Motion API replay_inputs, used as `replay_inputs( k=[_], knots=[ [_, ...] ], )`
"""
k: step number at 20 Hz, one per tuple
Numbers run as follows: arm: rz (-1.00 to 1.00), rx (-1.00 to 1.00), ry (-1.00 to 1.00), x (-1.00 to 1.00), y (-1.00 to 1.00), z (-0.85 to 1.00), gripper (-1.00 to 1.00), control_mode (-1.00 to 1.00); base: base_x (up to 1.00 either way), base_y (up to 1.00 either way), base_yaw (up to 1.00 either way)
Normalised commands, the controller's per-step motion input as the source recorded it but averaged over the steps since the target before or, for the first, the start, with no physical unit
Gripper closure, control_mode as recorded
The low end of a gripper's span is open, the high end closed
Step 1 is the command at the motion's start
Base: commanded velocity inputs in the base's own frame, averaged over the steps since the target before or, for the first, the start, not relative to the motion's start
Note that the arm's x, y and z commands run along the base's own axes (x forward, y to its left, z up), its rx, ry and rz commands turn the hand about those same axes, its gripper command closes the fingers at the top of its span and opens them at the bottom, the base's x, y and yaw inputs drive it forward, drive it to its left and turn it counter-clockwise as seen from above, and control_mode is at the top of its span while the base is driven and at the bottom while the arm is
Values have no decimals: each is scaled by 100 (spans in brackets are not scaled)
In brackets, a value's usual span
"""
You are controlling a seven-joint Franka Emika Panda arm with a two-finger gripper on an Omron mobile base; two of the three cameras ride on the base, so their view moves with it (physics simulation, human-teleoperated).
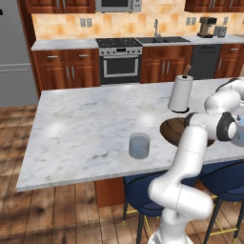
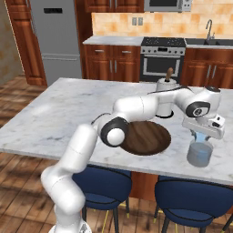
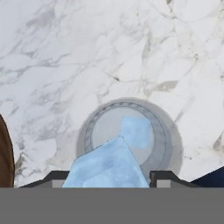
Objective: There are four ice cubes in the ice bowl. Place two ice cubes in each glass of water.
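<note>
My end effector (image 3: 107, 177) hangs directly above one short translucent grey-blue glass of water (image 2: 200, 154) near the front edge of the white marble bench (image 1: 86, 124), its fingers clamped on a pale-blue translucent ice cube (image 3: 107, 168). A second ice cube (image 3: 136, 132) already lies inside that glass. The wide dark-brown wooden ice bowl (image 2: 148, 138) sits just beside it, in front of a white paper-towel roll (image 1: 181, 93). The other grey-blue glass (image 1: 139, 146) stands well apart, left of the bowl.
</note>
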Motion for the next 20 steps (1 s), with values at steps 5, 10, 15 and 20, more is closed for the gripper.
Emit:
replay_inputs(
  k=[5, 10, 15, 20],
  knots=[
    [0, 0, -4, 0, 0, -25, -100, -100, 0, 0, 0],
    [0, 0, -4, 0, 0, -11, -100, -100, 0, 0, 0],
    [0, -2, -4, 0, 0, -1, -100, -100, 0, 0, 0],
    [1, -5, -10, -3, 40, 12, -100, -100, 0, 0, 0]
  ],
)
